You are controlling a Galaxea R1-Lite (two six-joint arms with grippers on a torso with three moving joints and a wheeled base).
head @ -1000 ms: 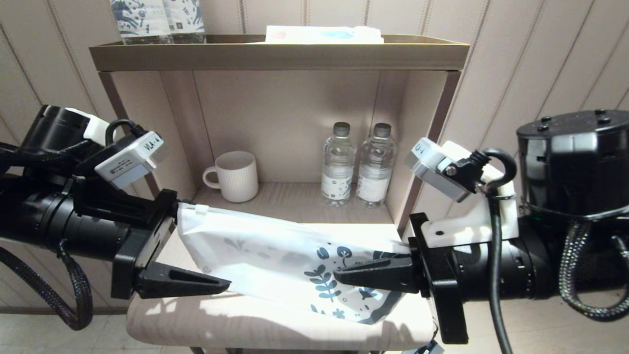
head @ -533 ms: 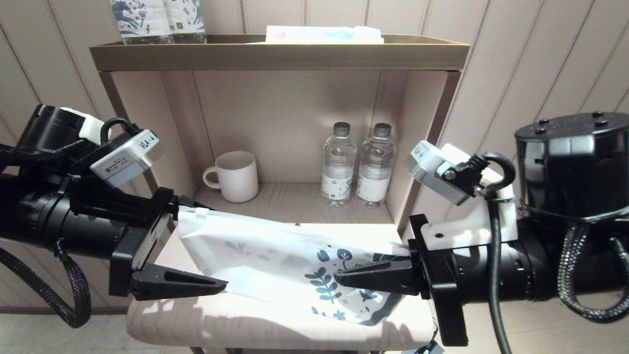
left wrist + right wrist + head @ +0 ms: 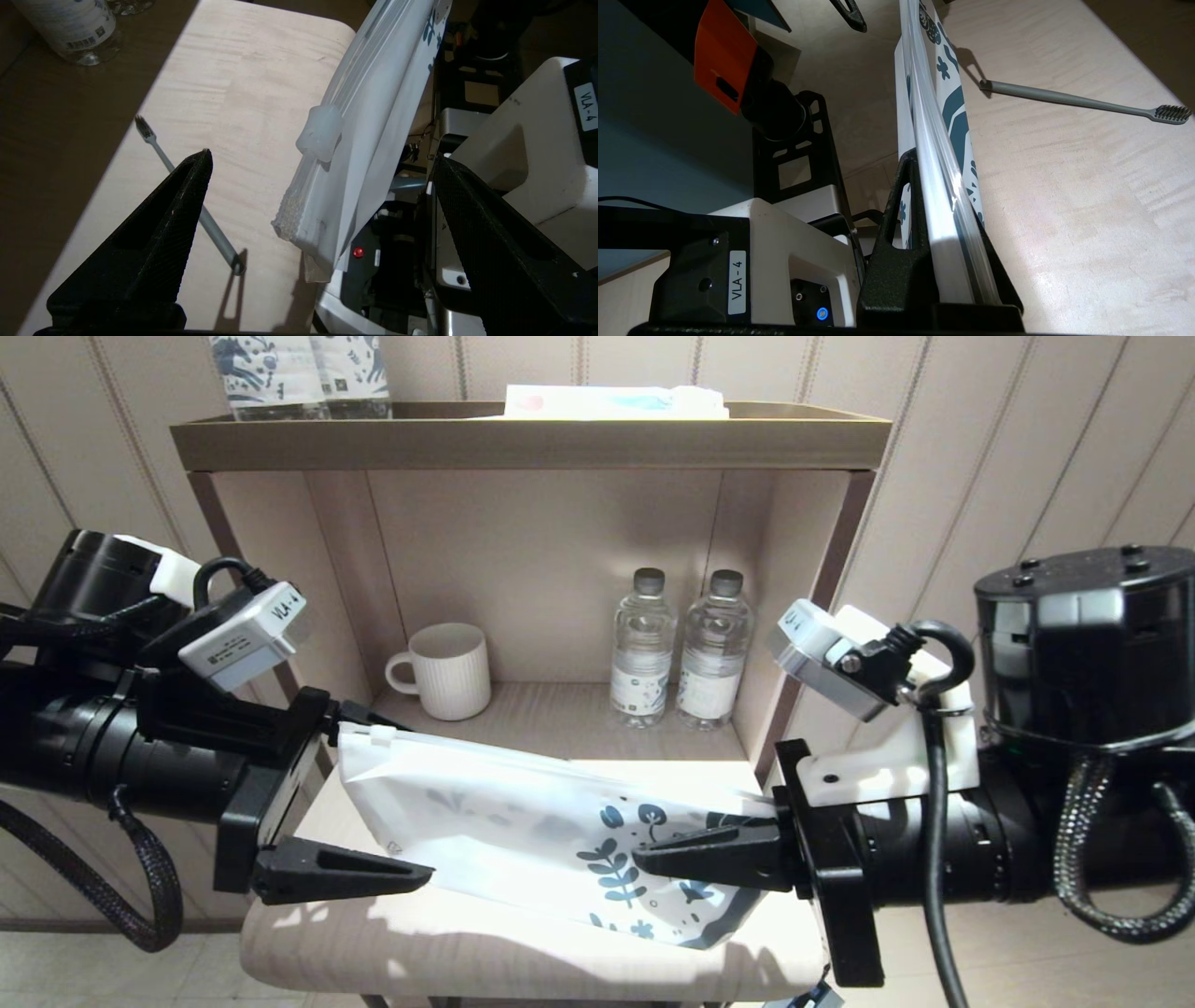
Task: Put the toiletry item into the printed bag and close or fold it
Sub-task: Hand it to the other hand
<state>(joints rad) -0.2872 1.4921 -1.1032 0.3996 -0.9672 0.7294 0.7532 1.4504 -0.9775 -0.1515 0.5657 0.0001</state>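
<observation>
The printed bag (image 3: 523,821) hangs edge-up over the pale table (image 3: 467,943), white with dark blue-green leaves at its right end. My right gripper (image 3: 644,851) is shut on that printed end, the zip strip (image 3: 934,154) pinched between its fingers (image 3: 896,224). My left gripper (image 3: 400,795) is open around the bag's other end, with the white slider (image 3: 320,133) between its spread fingers (image 3: 187,186) and touching neither. The grey toothbrush (image 3: 215,233) lies on the table behind the bag (image 3: 373,116), bristles (image 3: 1171,112) pointing towards the shelf. The head view hides it.
An open shelf unit (image 3: 523,439) stands behind the table. Inside are a ribbed white mug (image 3: 448,670) and two water bottles (image 3: 644,649). Navy-printed packs (image 3: 299,373) and a flat white packet (image 3: 616,401) sit on top.
Almost nothing: my left gripper has drifted a little to the left and stays open. The bag hangs in the right gripper as before.
</observation>
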